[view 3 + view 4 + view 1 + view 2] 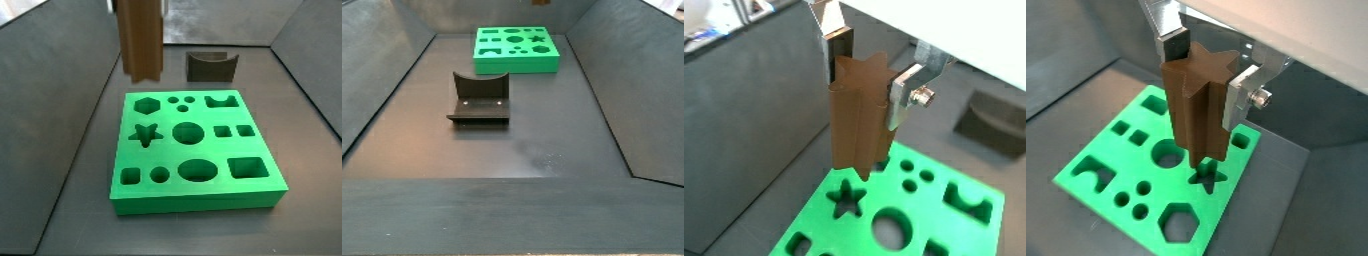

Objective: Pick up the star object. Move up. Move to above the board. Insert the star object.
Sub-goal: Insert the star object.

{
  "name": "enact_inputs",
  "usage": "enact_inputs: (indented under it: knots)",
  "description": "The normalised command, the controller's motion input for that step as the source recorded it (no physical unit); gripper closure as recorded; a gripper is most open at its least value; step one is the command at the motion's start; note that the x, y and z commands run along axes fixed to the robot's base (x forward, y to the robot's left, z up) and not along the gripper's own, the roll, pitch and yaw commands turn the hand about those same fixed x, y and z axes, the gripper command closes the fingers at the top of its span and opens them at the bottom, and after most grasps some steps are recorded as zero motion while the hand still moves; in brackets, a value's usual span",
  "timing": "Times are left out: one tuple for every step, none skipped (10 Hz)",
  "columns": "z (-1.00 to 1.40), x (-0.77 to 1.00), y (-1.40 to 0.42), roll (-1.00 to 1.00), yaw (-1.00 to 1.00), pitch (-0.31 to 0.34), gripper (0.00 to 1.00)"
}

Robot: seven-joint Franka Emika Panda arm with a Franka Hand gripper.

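My gripper (pixel 873 84) is shut on the star object (pixel 858 120), a tall brown ridged column held upright between the silver fingers (pixel 906 92); both wrist views show this (pixel 1205 76). The column (pixel 1194 105) hangs above the green board (pixel 1106 160), its lower end clear of the surface. The star cut-out (pixel 847 198) lies just below and beside that lower end, and also shows in a wrist view (pixel 1207 180). In a side view the column (pixel 139 38) hangs over the board's far left part (pixel 201 195); the gripper itself is cut off at that view's upper edge.
The dark fixture (pixel 210 66) stands on the floor beyond the board, also in a side view (pixel 478 100) and a wrist view (pixel 994 120). Grey sloping walls (pixel 54 120) enclose the floor. The board (pixel 516 48) sits near the bin's far end.
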Motion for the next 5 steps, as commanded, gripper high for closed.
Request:
enact_inputs:
  knots:
    - [-0.4,0.0,-0.25,0.0,-0.88,-0.07,1.0]
    - [-0.41,0.0,-0.22,0.0,-0.91,-0.073,1.0]
    - [-0.42,0.0,-0.15,0.0,-0.96,0.0,1.0]
    - [-0.4,0.0,-0.16,0.0,-0.96,0.0,1.0]
    - [-0.39,0.09,-0.12,0.0,-0.89,0.0,1.0]
